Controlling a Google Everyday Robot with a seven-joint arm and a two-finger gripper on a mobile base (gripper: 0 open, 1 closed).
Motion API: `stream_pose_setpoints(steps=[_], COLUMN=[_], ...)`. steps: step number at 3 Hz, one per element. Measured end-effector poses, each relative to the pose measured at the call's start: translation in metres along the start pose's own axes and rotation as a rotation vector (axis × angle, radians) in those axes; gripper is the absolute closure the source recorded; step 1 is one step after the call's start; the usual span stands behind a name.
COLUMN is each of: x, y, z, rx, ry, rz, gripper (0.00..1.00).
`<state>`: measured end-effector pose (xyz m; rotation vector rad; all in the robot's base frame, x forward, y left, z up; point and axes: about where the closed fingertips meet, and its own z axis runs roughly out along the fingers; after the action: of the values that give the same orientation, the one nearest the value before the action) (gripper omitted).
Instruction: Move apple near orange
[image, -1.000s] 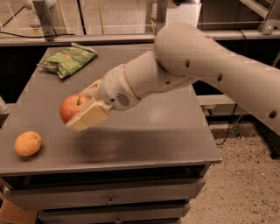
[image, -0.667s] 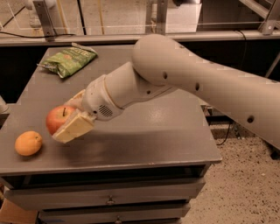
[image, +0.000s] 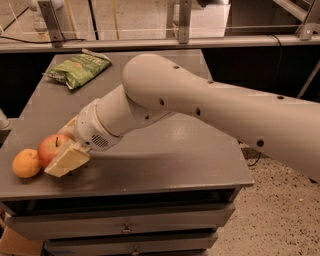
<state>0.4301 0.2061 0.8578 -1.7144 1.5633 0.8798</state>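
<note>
Red with a yellowish blush, the apple (image: 50, 148) sits right beside the orange (image: 26, 163), on the side of it toward the middle of the tabletop (image: 165, 160), and the two fruits look to be touching or all but touching. Both lie close to the front left corner. The pincer (image: 57, 151) is at the apple, just beyond it from the orange. Its cream-coloured fingers (image: 67, 159) are closed around the fruit, one below and in front, the other partly hidden behind, so it has hold of the apple and nothing else. The apple is very low (whether its underside already rests on the surface or hangs a little above it I cannot tell, since the lower finger covers that spot). The pale arm (image: 200, 100) reaches to it from the far side of the tabletop from the orange, and a green snack bag (image: 77, 69) lies well away from the orange toward the back edge, playing no part. By my judgement the carrying is essentially done, as the apple is now next to the orange as asked. What seems left is to set it down firmly if it is not down, open the fingers, and draw back without nudging either fruit, as both are round and could roll off the nearby edge.
</note>
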Motion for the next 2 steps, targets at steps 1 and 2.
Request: stream_pose_setpoints(steps=[1, 2], x=[0.0027, 0.0049], y=[0.0018, -0.0008], z=[0.01, 0.0131], rx=[0.0, 0.01], ry=[0.016, 0.029], rz=[-0.004, -0.003], gripper=[1.0, 0.82])
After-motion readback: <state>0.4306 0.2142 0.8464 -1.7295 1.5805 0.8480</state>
